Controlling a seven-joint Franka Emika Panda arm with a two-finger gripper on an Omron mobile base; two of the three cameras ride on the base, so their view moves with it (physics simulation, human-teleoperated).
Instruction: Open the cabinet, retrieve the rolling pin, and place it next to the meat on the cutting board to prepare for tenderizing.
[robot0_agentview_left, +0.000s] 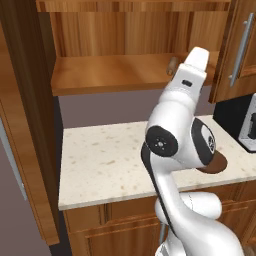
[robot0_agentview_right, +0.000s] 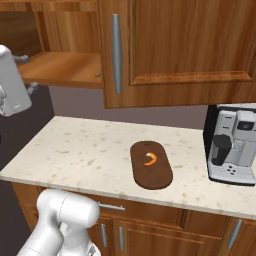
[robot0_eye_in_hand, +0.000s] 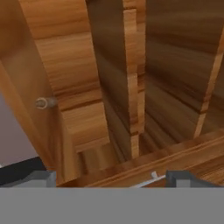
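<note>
Arm (robot0_agentview_left: 175, 150) rises from lower right in left base view, upper link reaching up toward the cabinet (robot0_agentview_left: 100, 55). Hand (robot0_eye_in_hand: 109, 177) is wide, nothing between the fingertips (robot0_eye_in_hand: 41, 178); in hand view the tips sit far apart at the bottom edge, looking into wood panels and shelf edges.

Table (robot0_agentview_right: 85, 155): speckled beige top. Cutting board (robot0_agentview_right: 151, 164) lies flat just right of centre in right base view, long axis running roughly 12 to 6 o'clock. Meat (robot0_agentview_right: 150, 158) sits on the board's far half, small orange crescent. Coffee machine (robot0_agentview_right: 232, 150) stands at 3 o'clock from board, well apart, against the wall.

Cabinet door is swung open, seen as a tall panel at left edge of left base view. Shelf (robot0_agentview_left: 110, 72) exposed. Rolling pin (robot0_agentview_left: 172, 65) lies on shelf toward its right end, only one end visible, rest hidden behind arm. Neighbouring wall cabinet (robot0_agentview_right: 185, 50) at 3 o'clock is closed, silver bar handle (robot0_agentview_right: 116, 52) vertical.
</note>
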